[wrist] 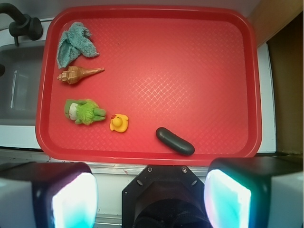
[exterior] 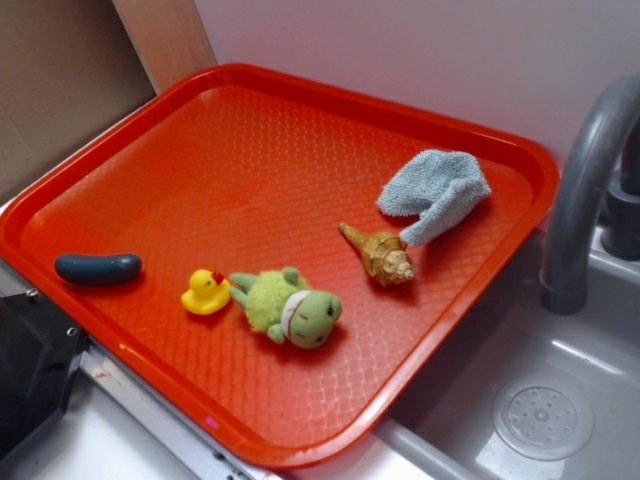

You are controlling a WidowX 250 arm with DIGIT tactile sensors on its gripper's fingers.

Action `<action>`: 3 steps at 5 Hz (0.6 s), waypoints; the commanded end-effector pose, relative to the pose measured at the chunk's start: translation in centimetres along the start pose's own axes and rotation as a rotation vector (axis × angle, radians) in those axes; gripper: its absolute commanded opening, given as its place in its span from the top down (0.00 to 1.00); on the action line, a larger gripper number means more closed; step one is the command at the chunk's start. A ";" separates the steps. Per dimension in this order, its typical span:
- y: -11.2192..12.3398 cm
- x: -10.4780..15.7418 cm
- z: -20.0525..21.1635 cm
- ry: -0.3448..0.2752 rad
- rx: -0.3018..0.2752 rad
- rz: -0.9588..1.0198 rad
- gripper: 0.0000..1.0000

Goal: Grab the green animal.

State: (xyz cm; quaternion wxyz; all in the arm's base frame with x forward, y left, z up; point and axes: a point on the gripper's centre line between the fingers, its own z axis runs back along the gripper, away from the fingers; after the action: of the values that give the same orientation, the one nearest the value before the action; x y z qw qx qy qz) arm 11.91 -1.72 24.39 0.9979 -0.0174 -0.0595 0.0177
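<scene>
Five small things lie on a red textured plastic tray (exterior: 120,170) (wrist: 199,61) beside a grey sink (exterior: 560,410) (wrist: 19,90). Taking the tray as landmark, the fuzzy light-green plush frog (exterior: 288,306) (wrist: 84,111) lies on its side near the tray's front edge, toward the sink end. A small yellow rubber duck (exterior: 206,293) (wrist: 118,123) sits just beside the frog, and a dark blue-grey oblong piece (exterior: 98,267) (wrist: 175,141) rests farther along the same front edge. A tan spiral seashell (exterior: 378,254) (wrist: 78,74) and a crumpled pale blue-green cloth (exterior: 435,192) (wrist: 73,43) lie deeper in the tray at the sink end. The end effector (wrist: 151,197) hangs outside the tray's front rim, its fingers (wrist: 73,199) spread wide with nothing between them.
</scene>
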 end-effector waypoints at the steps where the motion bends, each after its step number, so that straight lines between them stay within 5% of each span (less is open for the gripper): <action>1: 0.0 0.0 0.0 0.000 0.000 0.000 0.00; 2: -2.6 2.1 -2.2 -0.063 -0.047 -0.249 0.00; 3: -4.0 3.4 -4.0 -0.132 -0.030 -0.505 0.00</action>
State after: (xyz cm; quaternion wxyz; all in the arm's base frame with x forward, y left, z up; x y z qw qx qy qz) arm 16.02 -5.51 20.43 0.9633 -0.0200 -0.1244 -0.2369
